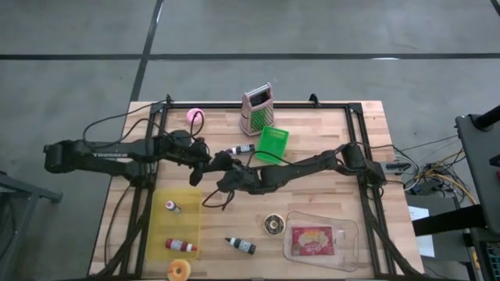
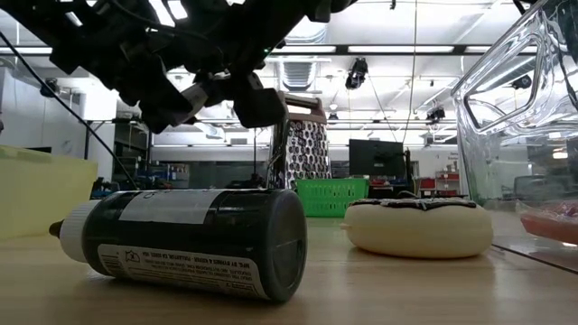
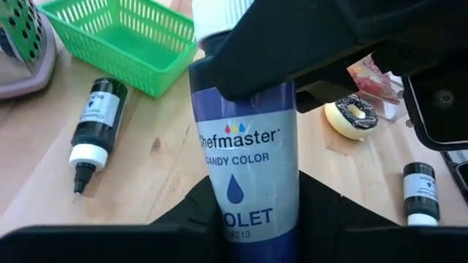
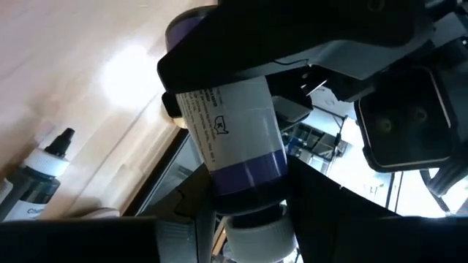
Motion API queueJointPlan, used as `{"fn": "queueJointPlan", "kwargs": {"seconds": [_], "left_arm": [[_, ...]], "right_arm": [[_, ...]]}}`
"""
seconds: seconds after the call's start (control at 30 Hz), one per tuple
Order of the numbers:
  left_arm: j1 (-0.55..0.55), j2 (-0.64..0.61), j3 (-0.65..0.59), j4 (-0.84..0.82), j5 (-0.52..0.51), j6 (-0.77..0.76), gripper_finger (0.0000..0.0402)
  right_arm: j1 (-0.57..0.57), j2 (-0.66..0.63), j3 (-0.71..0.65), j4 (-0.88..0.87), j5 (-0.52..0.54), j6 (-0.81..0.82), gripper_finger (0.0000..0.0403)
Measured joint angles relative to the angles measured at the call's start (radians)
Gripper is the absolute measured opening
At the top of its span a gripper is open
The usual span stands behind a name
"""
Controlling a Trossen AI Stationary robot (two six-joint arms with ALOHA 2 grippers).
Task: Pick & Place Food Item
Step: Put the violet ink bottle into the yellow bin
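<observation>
A violet food-colour bottle (image 3: 248, 146) with a white label and a white cap (image 4: 259, 234) hangs above the middle of the table. Both grippers are shut on it. My left gripper (image 3: 256, 219) reaches in from the table's left and has the bottle's base end. My right gripper (image 4: 248, 204) comes from the right and has the cap end. In the high view the two grippers meet, left (image 1: 205, 160) and right (image 1: 224, 168), and hide most of the bottle. In the low view they show only as dark shapes (image 2: 217, 90) at the top. My left gripper pinches the bottle's lower body (image 3: 219, 212), by the word VIOLET on the label, between its two fingers. The fingers come slanting down from the table's left. The bottle is lifted clear of the table. My right gripper pinches the bottle at the violet band (image 4: 248, 172) just below the white cap, one finger on each side. It comes nearly level from the table's right. The bottle's base end points away from it, toward the left gripper (image 4: 241, 51).
A green basket (image 1: 273, 144), a grater (image 1: 256, 109) and a black bottle (image 1: 241, 149) lie at the far middle. A yellow tray (image 1: 176, 226) holds small bottles. Toward the near edge are an iced donut (image 1: 273, 225), another black bottle (image 1: 241, 246) and a clear container (image 1: 320, 240).
</observation>
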Motion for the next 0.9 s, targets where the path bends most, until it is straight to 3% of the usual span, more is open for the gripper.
{"fn": "queueJointPlan", "kwargs": {"seconds": [0.17, 0.37, 0.5, 0.77, 0.9], "left_arm": [[-0.001, -0.025, 0.000, 0.007, -0.032, 0.053, 0.0115], [-0.002, -0.098, -0.037, 0.159, -0.061, 0.134, 0.0108], [-0.007, -0.151, -0.082, 0.254, -0.037, 0.181, 0.0102], [-0.031, -0.212, -0.213, 0.438, -0.135, 0.231, 0.0096], [-0.030, -0.203, -0.277, 0.506, -0.148, 0.231, 0.0096]], "right_arm": [[0.000, -0.013, -0.002, 0.024, 0.008, 0.016, 0.0131], [0.005, -0.106, -0.002, 0.008, -0.036, 0.229, 0.0232], [0.010, -0.205, -0.002, -0.109, -0.232, 0.465, 0.0253], [-0.023, -0.437, 0.015, -0.442, -0.892, 0.874, 0.0228], [-0.058, -0.497, 0.083, -0.582, -0.942, 0.978, 0.0214]]}}
